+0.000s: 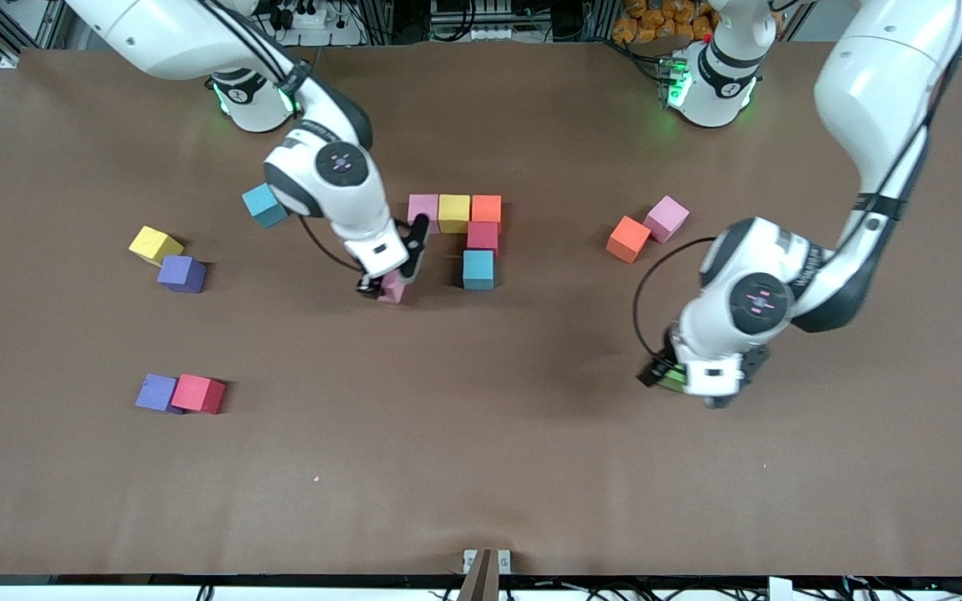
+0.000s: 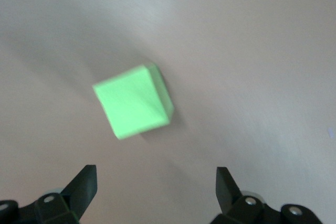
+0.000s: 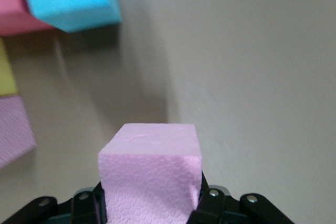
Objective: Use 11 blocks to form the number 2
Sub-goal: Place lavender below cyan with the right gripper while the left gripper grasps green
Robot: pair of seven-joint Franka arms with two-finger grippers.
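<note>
Brown matte paper covers the wide table (image 1: 481, 467), with both white Franka arms reaching in from their bases at twelve o'clock in the front view. Toward the left arm's end, the left gripper (image 1: 702, 386) hangs well above the table near a bright green foam cube (image 2: 134, 100), its two black fingers (image 2: 84, 184) spread wide and holding nothing, the cube lying loose on the paper well below and beyond them. Near the table's centre, the right gripper (image 1: 387, 282) is closed on a pale pink foam cube (image 3: 149, 174), pinched between its fingers well above the paper, at about nine o'clock from the cyan cube (image 1: 478, 269). That cyan cube is the lowest piece of the partly built number 2 (image 1: 468, 234): a row of pink cube (image 1: 422, 209), yellow cube (image 1: 453, 212) and orange cube (image 1: 486, 209) edge to edge, with a red cube (image 1: 483, 236) at six o'clock from the orange one and the cyan cube below that. Loose blocks lie apart: an orange-and-pink pair (image 1: 646, 228) at three o'clock from the digit, a teal cube (image 1: 264, 205) at nine o'clock beside the right arm, a yellow cube touching a purple cube (image 1: 168, 259) toward the right arm's end, and a purple-and-red pair (image 1: 179, 393) at six o'clock from those.
</note>
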